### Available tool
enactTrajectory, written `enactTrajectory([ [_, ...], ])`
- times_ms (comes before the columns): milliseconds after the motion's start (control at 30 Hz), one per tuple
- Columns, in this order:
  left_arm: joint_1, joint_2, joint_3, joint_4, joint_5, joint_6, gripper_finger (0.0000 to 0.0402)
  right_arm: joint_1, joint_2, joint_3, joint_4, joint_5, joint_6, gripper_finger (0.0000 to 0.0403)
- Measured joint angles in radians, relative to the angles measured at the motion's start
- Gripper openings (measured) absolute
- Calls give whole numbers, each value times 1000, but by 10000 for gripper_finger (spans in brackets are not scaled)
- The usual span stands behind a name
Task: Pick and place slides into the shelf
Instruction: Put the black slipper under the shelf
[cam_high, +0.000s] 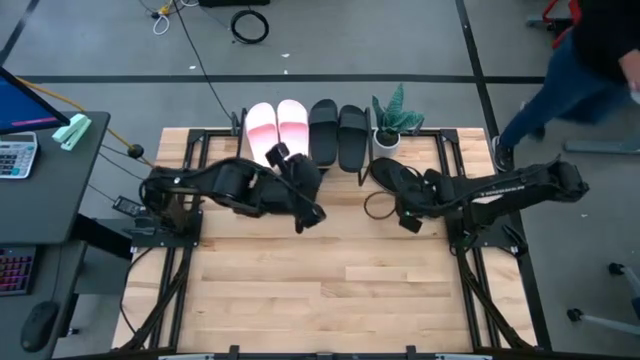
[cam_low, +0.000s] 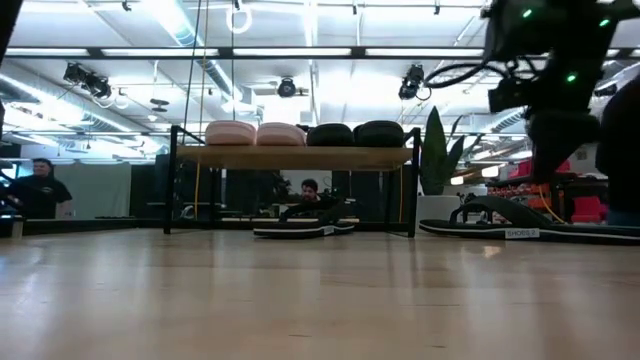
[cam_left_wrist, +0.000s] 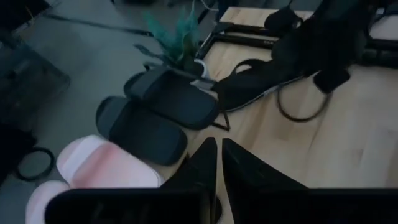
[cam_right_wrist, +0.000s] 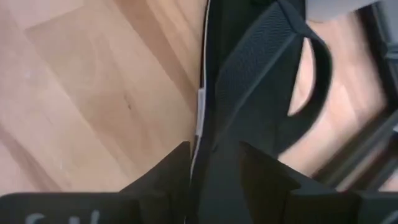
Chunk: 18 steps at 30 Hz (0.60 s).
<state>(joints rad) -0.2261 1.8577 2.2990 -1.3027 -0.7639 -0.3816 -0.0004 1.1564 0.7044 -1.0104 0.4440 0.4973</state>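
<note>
High view: wood-plank tabletop (cam_high: 300, 280), grey floor (cam_high: 350, 40)

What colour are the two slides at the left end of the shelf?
Pale pink slides, with a deeper pink band across; the high view shows it best.

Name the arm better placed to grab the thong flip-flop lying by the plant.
Right. The right claw is directly over the black flip-flop, its fingers straddling the sole edge in its wrist view. The left claw sits near the table's middle with its fingers close together.

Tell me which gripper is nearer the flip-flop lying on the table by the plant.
Right. The right gripper sits at the flip-flop, its fingers straddling the sole's edge in the right wrist view. The left gripper is farther off, in front of the shelf.
</note>
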Motion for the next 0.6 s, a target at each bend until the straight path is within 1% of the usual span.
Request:
enactTrajectory([
  [100, -7, -13, -1, -27, -2, -15, 26, -85, 0, -43, 96, -103, -86, 138],
  [167, -14, -19, -2, -38, -2, -16, 20, -137, 2, -56, 124, -167, -114, 138],
  [367, -27, -20, -2, -63, -2, -15, 12, -255, -2, -54, 125, -154, -109, 137],
  [533, -27, -20, -2, -64, -3, -15, 19, -361, -2, -54, 155, -242, -142, 137],
  [600, -26, -20, -2, -64, -3, -15, 19, -398, -2, -55, 177, -253, -140, 137],
])
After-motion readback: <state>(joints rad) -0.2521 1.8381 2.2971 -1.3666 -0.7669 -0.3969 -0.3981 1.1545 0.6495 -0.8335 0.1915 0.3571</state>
